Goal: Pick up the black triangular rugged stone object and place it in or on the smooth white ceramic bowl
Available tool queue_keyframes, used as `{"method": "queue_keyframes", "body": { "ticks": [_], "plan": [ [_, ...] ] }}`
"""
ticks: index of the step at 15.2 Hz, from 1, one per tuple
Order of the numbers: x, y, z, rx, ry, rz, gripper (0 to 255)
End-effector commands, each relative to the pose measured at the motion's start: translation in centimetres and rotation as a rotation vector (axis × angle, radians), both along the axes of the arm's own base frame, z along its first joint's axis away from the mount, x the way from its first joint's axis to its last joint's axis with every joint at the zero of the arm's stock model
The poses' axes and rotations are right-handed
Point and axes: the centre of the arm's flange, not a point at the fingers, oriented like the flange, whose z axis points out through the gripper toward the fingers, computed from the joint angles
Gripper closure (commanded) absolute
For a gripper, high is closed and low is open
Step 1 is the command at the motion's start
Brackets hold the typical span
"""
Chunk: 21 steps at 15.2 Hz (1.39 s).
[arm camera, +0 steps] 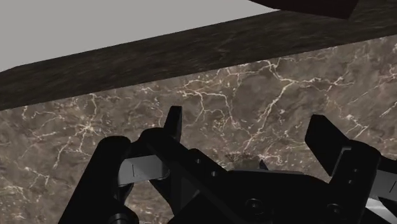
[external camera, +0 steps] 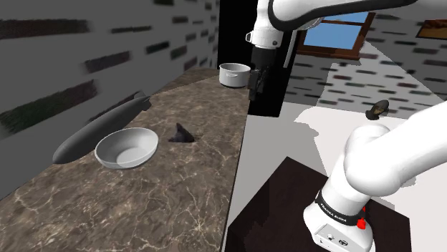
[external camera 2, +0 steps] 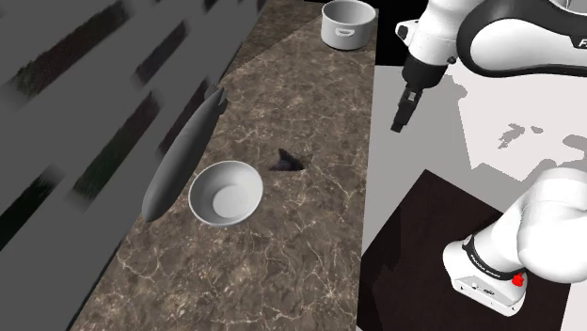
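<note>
The gripper (external camera: 259, 80), fingers (arm camera: 173, 121) spread and empty, hung well above and apart from the black stone (external camera: 179, 134) lying between it and the bowl (external camera: 127, 147); the stone's sloped, rugged faces might have slipped from a misaligned pinch.

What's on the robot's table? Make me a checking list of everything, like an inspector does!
Surface: brown marbled countertop.
Job's things: black triangular rough stone lies on the countertop beside the smooth white bowl, not in it.
Clutter: long dark grey blimp-shaped object on the bowl's wall side; white pot at the far end.
Tool: black two-finger tool hangs by the counter's edge, open, holding nothing.
Cables: nothing seen.
Surroundings: grey brick wall, window, black area.
</note>
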Motion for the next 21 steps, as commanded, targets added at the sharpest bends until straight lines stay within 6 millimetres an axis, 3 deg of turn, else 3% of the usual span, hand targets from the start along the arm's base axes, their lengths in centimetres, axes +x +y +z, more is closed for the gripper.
{"method": "queue_keyframes", "body": {
  "ticks": [1,15,21],
  "plan": [
    [1.9,1.0,-1.6,0.003,-0.014,0.055,0],
    [12.4,10.9,-11.4,0.023,-0.096,0.435,0],
    [13.2,11.8,-14.6,0.024,-0.101,0.457,0]
  ]
}}
